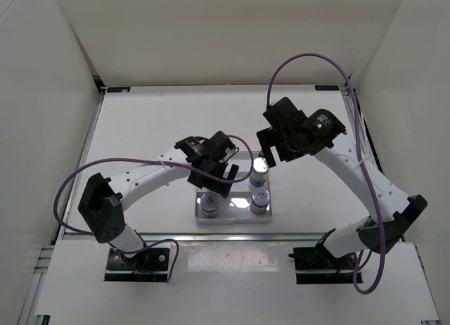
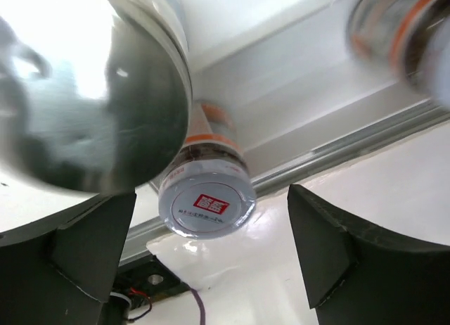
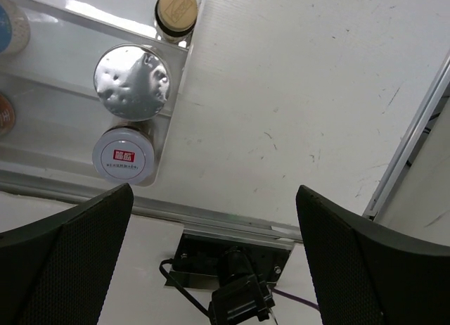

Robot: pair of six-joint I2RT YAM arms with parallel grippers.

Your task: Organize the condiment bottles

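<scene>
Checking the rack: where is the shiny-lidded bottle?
Right wrist view, upper left: the shiny-lidded bottle stands on the rack between the amber bottle and the red-labelled bottle.

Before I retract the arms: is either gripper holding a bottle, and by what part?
Nothing is held: the left gripper and the right gripper both stand wide open.

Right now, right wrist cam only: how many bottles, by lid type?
tan-capped bottle: 1
plain silver-lidded bottle: 1
red-logo-lidded bottle: 1
cut off at the left edge, lid type unclear: 2 (blue-white bottle, orange-marked bottle)
Total: 5
</scene>
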